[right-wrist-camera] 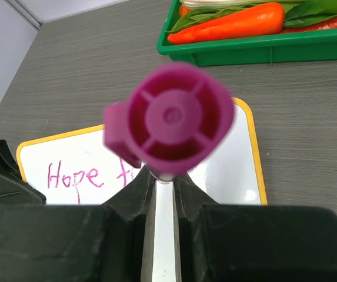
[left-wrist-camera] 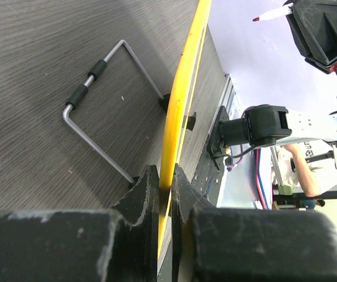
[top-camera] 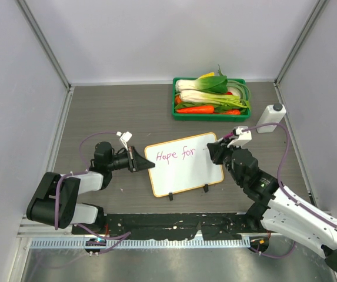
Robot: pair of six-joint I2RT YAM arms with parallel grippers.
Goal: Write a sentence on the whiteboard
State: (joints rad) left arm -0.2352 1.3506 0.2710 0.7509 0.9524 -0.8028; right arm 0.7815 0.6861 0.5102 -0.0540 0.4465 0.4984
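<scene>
Left end effector [left-wrist-camera: 165, 182] pinches one whiteboard [top-camera: 186, 173]; right end effector [right-wrist-camera: 162, 183] pinches one marker [right-wrist-camera: 171, 117]; sentence [top-camera: 172, 155] shows two words.

I see a dark grey wood-grain tabletop [top-camera: 121, 111], boxed by plain white panels [top-camera: 174, 41] on aluminium corner posts [top-camera: 44, 44], evenly lit.

A green tray [top-camera: 209, 117] is sitting at the far side of the table [top-camera: 115, 111], holding an orange carrot [top-camera: 196, 108] and leafy greens [top-camera: 210, 84]. A white bottle [top-camera: 270, 118] with a dark cap is standing upright just right of it, apart from it.
</scene>
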